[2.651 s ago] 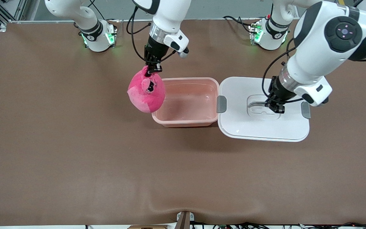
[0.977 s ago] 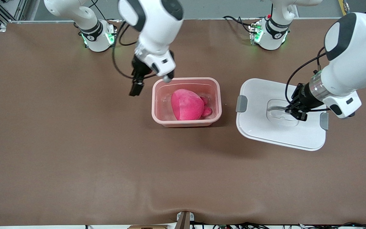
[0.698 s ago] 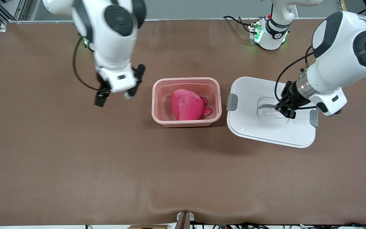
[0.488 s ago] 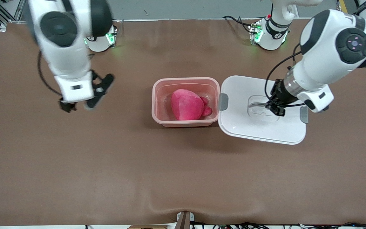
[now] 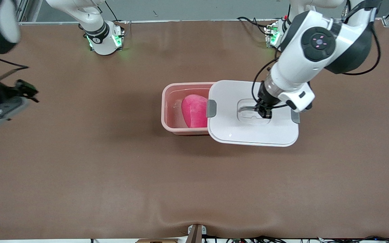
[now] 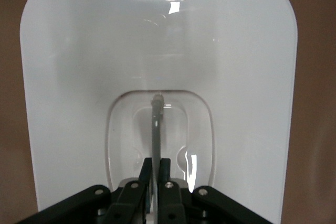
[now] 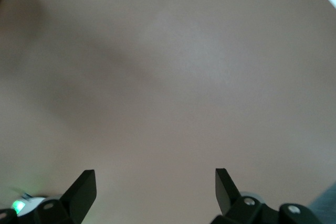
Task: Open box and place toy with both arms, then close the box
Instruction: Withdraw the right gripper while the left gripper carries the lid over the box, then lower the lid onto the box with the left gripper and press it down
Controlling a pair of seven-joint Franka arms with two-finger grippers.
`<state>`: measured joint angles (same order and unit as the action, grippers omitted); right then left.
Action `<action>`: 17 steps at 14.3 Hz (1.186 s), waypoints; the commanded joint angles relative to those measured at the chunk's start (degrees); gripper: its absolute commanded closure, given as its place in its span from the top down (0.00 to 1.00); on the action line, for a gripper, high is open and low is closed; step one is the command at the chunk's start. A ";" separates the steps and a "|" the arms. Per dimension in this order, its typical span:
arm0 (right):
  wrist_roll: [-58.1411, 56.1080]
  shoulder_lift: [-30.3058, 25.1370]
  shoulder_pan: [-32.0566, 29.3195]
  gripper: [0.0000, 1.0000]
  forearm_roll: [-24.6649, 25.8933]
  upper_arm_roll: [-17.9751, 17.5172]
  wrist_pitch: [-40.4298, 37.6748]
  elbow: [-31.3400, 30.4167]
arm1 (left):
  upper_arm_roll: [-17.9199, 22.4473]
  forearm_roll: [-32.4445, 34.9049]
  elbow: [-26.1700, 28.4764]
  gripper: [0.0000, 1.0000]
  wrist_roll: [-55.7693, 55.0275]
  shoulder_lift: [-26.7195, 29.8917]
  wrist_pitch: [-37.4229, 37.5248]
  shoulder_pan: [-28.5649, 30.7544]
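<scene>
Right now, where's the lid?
Front view: the lid hangs from the left gripper, shut on its handle, partly over the box at the end toward the left arm, toy half covered.

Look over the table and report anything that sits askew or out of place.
The lid is not seated: the left gripper, shut on its handle, holds it over only part of the box, overhanging toward the left arm's end. The toy shows in the uncovered part. The right gripper waits open.
</scene>
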<state>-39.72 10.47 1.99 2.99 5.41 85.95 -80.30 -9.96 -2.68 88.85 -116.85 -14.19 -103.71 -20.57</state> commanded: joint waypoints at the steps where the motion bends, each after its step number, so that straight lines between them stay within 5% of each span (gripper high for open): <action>1: 2.53 -2.55 -5.67 1.00 -5.45 -1.36 1.59 -4.50 | 0.11 2.76 -0.69 0.00 -5.73 -1.10 -1.58 -3.33; 6: 20.43 -12.04 -3.41 1.00 -5.54 -1.98 7.92 -17.43 | 0.02 2.77 -0.87 0.00 -8.99 -2.60 -3.24 -7.11; 13: 39.51 -12.49 -1.21 1.00 -5.54 -2.15 3.54 -12.79 | 0.03 6.18 -0.70 0.00 -20.24 -6.28 -8.17 -12.92; 17: 40.42 -12.05 -1.20 1.00 -5.63 -1.89 3.70 -9.71 | 0.02 6.46 -0.69 0.00 -24.11 -8.39 -10.36 -15.55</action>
<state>-0.43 -1.41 0.92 -1.76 3.20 90.51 -92.08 -10.16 2.56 88.84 -138.77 -21.56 -112.68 -34.77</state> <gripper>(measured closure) 0.000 0.930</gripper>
